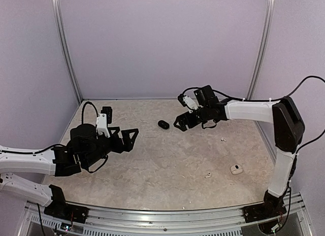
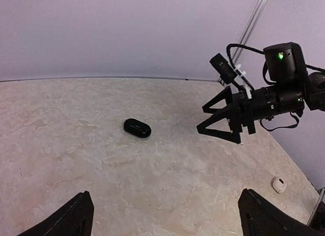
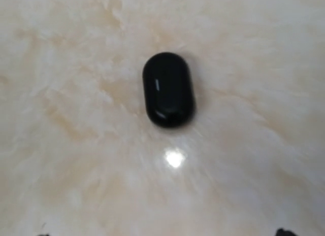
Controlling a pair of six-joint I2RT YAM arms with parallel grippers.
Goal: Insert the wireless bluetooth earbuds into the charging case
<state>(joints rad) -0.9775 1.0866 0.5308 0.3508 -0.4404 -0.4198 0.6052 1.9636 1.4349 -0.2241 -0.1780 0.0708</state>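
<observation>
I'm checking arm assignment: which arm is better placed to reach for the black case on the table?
Right. The right gripper hangs open just beside the black case, its wrist camera looking straight down on it. The left gripper, also open, sits clearly farther away.

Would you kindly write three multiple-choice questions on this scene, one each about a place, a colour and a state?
1. Where does the black case lie?
A. On the table, just ahead of the right gripper
B. At the near edge
C. Against the back wall

2. What colour is the other case, at the near right?
A. Red
B. White
C. Blue

3. How does the right gripper stand?
A. Shut on an earbud
B. Open and empty
C. Shut on the black case

Key:
1 A: it rests mid-table, facing the fingertips.
2 B: it shows white on the marbled top.
3 B: its fingers are spread, with nothing between.
</observation>
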